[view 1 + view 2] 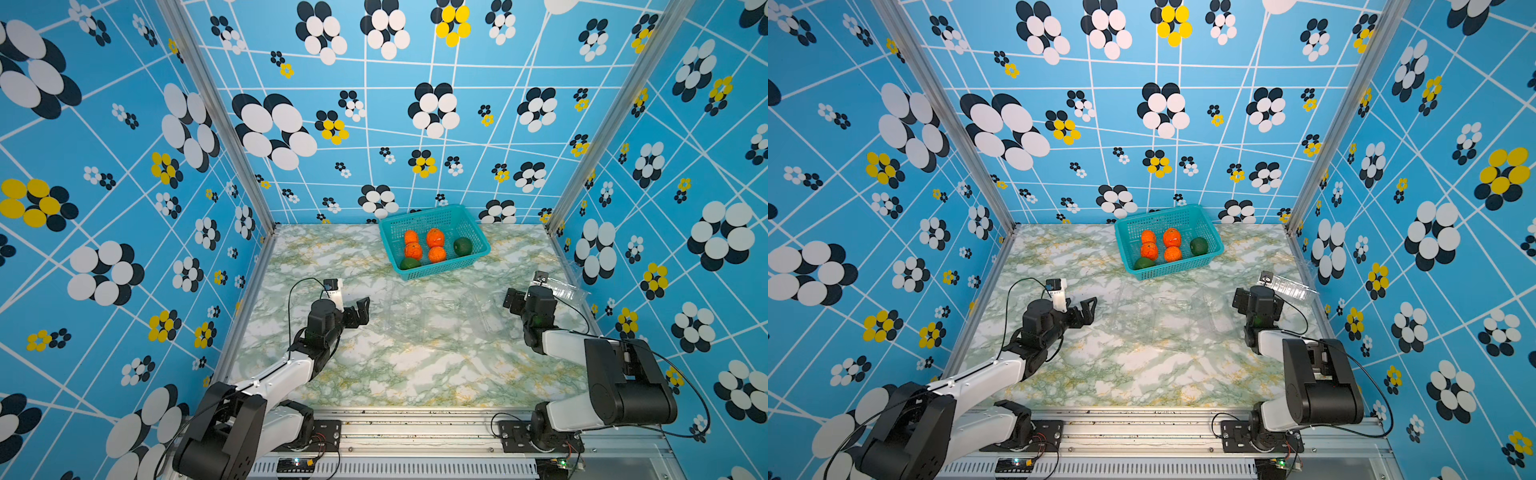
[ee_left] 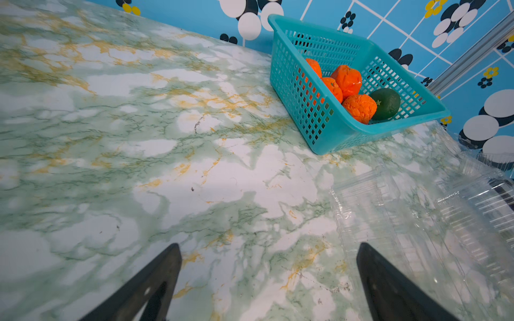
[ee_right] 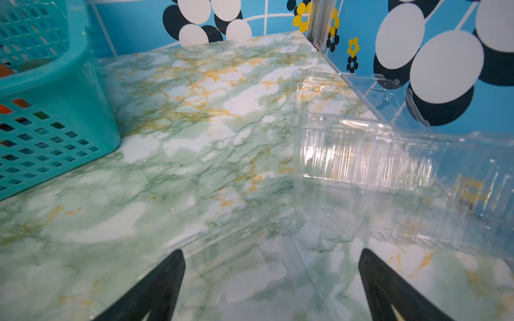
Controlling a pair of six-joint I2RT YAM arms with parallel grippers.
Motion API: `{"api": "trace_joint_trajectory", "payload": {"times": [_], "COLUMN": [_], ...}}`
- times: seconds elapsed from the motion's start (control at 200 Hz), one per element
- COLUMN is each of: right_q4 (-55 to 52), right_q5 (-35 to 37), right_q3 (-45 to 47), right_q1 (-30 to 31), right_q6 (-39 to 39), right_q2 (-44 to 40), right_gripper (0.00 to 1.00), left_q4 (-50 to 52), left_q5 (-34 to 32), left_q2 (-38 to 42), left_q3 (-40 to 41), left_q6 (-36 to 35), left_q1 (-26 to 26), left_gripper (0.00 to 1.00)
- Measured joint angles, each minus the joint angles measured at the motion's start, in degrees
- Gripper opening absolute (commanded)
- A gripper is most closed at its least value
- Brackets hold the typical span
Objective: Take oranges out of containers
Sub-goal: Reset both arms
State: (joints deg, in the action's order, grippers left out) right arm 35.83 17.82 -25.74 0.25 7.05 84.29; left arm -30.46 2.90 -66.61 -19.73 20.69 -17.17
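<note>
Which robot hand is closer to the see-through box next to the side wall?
Right. The right gripper sits open just beside the clear clamshell box at the wall. The left gripper is open far across the table, with the other clear boxes in between.

A basket (image 1: 449, 262) is set at the back of the table (image 1: 374, 365), right of the middle. Four oranges (image 1: 435, 237) are held in it, flanked by two other fruits (image 1: 462, 246). Containers (image 1: 419, 320) are laid before the basket, and one container (image 1: 567, 289) is laid by the right edge.
</note>
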Motion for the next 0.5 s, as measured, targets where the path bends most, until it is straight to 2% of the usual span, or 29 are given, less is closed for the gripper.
{"api": "trace_joint_trajectory", "payload": {"times": [0.1,0.31,0.5], "right_q4": [2.6,8.6,9.9], "right_q5": [-1.6,-3.8,-4.7], "right_q3": [0.0,2.6,3.3], "right_q1": [0.0,0.0,0.0], "right_q6": [-0.9,-2.1,-2.4], "right_q2": [0.0,1.6,2.1], "right_gripper": [0.99,0.99,0.99], "left_q4": [-0.7,-3.9,-4.1], "left_q5": [0.8,1.9,2.2], "left_q2": [-1.0,-8.1,-7.5], "left_q3": [-1.2,-6.1,-6.1], "left_q6": [-0.4,-0.4,-1.6], "left_q1": [3.7,12.0,15.9], "left_gripper": [1.0,1.0,0.99]}}
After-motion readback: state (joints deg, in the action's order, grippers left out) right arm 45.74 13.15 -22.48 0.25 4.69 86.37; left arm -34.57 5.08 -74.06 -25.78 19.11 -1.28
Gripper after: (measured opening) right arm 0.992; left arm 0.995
